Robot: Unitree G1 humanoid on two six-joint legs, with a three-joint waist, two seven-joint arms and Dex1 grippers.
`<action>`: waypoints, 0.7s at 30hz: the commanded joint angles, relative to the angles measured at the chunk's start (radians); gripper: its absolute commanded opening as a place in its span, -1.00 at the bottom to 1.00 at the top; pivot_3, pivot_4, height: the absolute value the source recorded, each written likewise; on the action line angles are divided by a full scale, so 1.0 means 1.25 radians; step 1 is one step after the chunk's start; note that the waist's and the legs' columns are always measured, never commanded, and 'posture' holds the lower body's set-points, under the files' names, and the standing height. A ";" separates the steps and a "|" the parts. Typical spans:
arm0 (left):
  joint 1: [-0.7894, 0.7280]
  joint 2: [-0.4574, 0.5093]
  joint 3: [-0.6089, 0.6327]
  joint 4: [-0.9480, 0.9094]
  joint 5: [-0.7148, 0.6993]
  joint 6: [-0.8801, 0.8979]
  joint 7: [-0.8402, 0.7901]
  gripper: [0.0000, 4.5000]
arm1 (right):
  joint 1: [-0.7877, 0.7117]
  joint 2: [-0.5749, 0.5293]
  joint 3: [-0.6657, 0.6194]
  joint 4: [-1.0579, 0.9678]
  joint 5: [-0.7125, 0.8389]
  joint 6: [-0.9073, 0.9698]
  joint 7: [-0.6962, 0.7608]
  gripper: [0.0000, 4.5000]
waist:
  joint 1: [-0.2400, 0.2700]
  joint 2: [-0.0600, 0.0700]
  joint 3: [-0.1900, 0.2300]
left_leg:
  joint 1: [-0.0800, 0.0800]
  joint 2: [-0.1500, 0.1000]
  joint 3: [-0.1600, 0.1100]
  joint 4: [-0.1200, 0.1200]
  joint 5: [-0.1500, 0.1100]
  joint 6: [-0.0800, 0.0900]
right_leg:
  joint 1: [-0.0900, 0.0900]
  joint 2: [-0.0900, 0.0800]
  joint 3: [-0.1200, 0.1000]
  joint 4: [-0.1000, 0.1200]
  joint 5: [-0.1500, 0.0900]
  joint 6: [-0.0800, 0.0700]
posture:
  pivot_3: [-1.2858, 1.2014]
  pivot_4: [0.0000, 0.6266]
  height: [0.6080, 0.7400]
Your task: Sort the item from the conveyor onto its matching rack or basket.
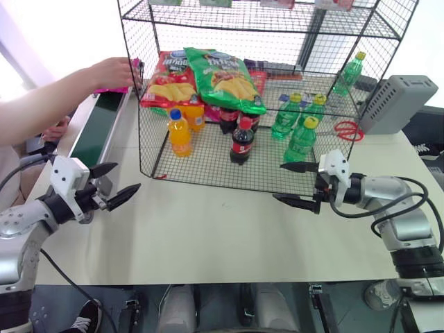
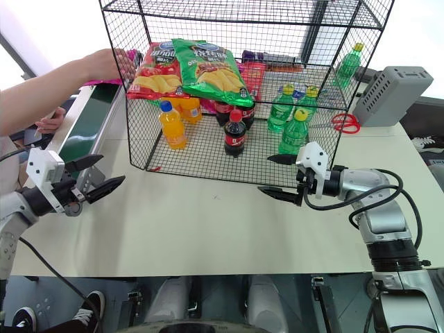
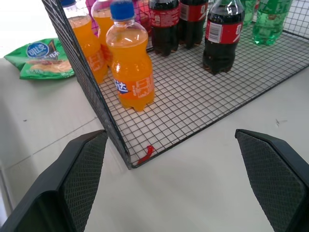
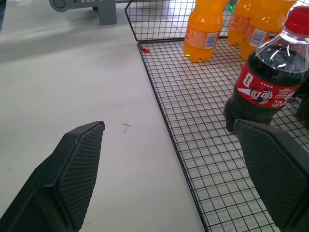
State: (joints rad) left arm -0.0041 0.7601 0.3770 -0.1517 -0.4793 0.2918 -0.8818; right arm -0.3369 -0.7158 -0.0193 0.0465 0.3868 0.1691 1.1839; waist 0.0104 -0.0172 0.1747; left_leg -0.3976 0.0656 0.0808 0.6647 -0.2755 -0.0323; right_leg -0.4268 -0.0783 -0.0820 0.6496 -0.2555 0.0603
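Nearest, both grippers are hovering over the pale table [image 1: 208,243] in front of the rack [image 1: 263,173], each with its fingers spread wide and gripping nothing. The left gripper [image 1: 114,184] is sitting off the rack's front left corner; the right gripper [image 1: 300,184] is sitting at its front right edge.

The left wrist view is giving a close look at that front left corner, with a small red tie [image 3: 145,154] on the wire, and is also showing a green bag [image 3: 42,59] lying on the table outside the rack's left wall. The right wrist view is looking along the rack's front edge, a cola bottle [image 4: 268,82] standing just inside it.

On the rack's bottom tier, orange soda bottles [image 1: 179,133] are standing at the left, cola bottles [image 1: 241,141] in the middle and green bottles [image 1: 302,135] at the right. Above them, a red crisp bag [image 1: 166,82] and a green crisp bag [image 1: 225,78] are lying side by side.

Farther back, left of the rack, a person's hand [image 1: 111,71] is holding the pink bag [image 1: 114,88] over the far end of the conveyor [image 1: 97,121]. Right of the rack, red scissors [image 1: 349,130] and a grey box [image 1: 399,104] are resting on the table.
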 commanded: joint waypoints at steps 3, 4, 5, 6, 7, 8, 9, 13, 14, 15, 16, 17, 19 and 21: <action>0.010 0.010 0.028 -0.002 0.034 -0.072 0.001 1.00 | -0.023 0.009 -0.001 -0.011 0.015 0.001 0.011 0.99 | -0.001 0.000 0.000 | 0.000 0.000 0.000 0.000 0.000 0.000 | 0.000 0.000 0.000 0.000 0.000 0.000 | 0.03 -0.52 1.00; 0.017 0.014 0.029 0.000 0.052 -0.093 0.003 1.00 | -0.023 0.012 0.000 -0.020 0.023 0.011 0.012 0.99 | -0.001 0.000 0.000 | 0.000 0.000 0.000 0.000 0.000 0.000 | 0.000 0.000 0.000 0.000 0.000 0.000 | 0.03 -0.52 1.00; 0.025 0.016 0.032 0.003 0.070 -0.109 0.012 1.00 | -0.022 0.021 0.002 -0.036 0.037 0.029 0.008 0.99 | -0.002 0.000 0.000 | 0.000 0.000 0.000 0.000 0.000 0.000 | 0.000 0.000 0.000 0.000 0.000 0.000 | 0.03 -0.52 1.00; 0.033 0.017 0.037 0.003 0.084 -0.119 0.023 1.00 | -0.020 0.029 0.005 -0.053 0.050 0.045 0.007 0.99 | -0.003 0.000 0.000 | 0.000 0.000 0.000 0.000 0.000 0.000 | 0.000 0.000 0.000 0.000 0.000 0.000 | 0.03 -0.52 1.00; 0.037 0.018 0.040 0.004 0.090 -0.123 0.030 1.00 | -0.019 0.035 0.007 -0.064 0.058 0.057 0.006 0.99 | -0.004 0.000 0.000 | 0.000 0.000 0.000 0.000 0.000 0.000 | 0.000 0.000 0.000 0.000 0.000 0.000 | 0.03 -0.52 1.00; 0.055 0.020 0.047 0.003 0.111 -0.145 0.040 1.00 | -0.019 0.050 0.010 -0.087 0.086 0.085 0.005 0.99 | -0.004 0.000 0.000 | 0.000 0.000 0.000 0.000 0.000 0.000 | 0.000 0.000 0.000 0.000 0.000 0.000 | 0.03 -0.52 1.00; 0.078 0.021 0.061 0.000 0.125 -0.162 0.045 1.00 | -0.020 0.073 0.016 -0.113 0.110 0.109 -0.005 0.99 | -0.005 0.000 0.000 | 0.000 0.000 0.000 0.000 0.000 0.000 | 0.000 0.000 0.000 0.000 0.000 0.000 | 0.03 -0.52 1.00; 0.159 0.021 0.122 -0.024 0.163 -0.206 0.069 1.00 | -0.029 0.127 0.058 -0.156 0.102 0.134 -0.035 0.99 | -0.016 0.000 0.000 | 0.000 0.001 0.000 0.000 0.000 0.000 | 0.000 0.000 0.000 0.000 0.000 0.000 | 0.03 -0.52 1.00; 0.181 0.022 0.140 -0.027 0.177 -0.227 0.072 1.00 | -0.031 0.136 0.068 -0.162 0.100 0.140 -0.040 0.99 | -0.016 0.000 0.000 | 0.000 0.001 0.000 0.000 0.000 0.000 | 0.000 0.000 0.000 0.000 0.000 0.000 | 0.03 -0.52 1.00; 0.204 0.028 0.154 -0.026 0.196 -0.246 0.073 1.00 | -0.032 0.143 0.076 -0.168 0.103 0.144 -0.042 0.99 | -0.016 0.000 0.000 | 0.000 0.001 0.000 0.000 0.000 0.000 | 0.000 0.000 0.000 0.000 0.000 0.000 | 0.03 -0.52 1.00; 0.226 0.035 0.164 -0.024 0.214 -0.258 0.073 1.00 | -0.034 0.148 0.083 -0.174 0.103 0.146 -0.042 0.99 | -0.016 0.000 0.000 | 0.000 0.001 0.000 0.000 0.000 0.000 | 0.000 0.000 0.000 0.000 0.000 0.000 | 0.03 -0.52 1.00; 0.246 0.038 0.177 -0.020 0.238 -0.288 0.080 1.00 | -0.035 0.151 0.090 -0.176 0.104 0.149 -0.040 0.99 | -0.016 0.000 0.000 | 0.000 0.001 0.000 0.000 0.000 0.000 | 0.000 -0.001 0.000 0.000 0.000 0.000 | 0.03 -0.52 1.00; 0.289 0.041 0.206 -0.015 0.275 -0.357 0.081 1.00 | -0.038 0.155 0.108 -0.179 0.105 0.154 -0.024 0.99 | -0.016 0.000 0.000 | 0.000 0.001 0.000 0.000 0.000 0.000 | 0.000 -0.001 0.000 0.000 0.000 0.000 | 0.03 -0.52 1.00; 0.334 0.045 0.233 -0.006 0.322 -0.430 0.087 1.00 | -0.047 0.165 0.126 -0.164 0.080 0.121 -0.019 0.99 | -0.017 0.000 0.000 | 0.000 0.001 0.000 0.000 0.000 0.000 | 0.000 -0.001 0.000 0.000 0.000 0.000 | 0.03 -0.52 1.00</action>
State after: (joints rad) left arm 0.3941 0.7965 0.6137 -0.1551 -0.1220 -0.1713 -0.7844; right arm -0.3724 -0.5234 0.1286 -0.1352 0.4964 0.3550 1.1507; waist -0.0110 -0.0177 0.1744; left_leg -0.3975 0.0665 0.0808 0.6643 -0.2757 -0.0322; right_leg -0.4271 -0.0791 -0.0825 0.6494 -0.2558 0.0597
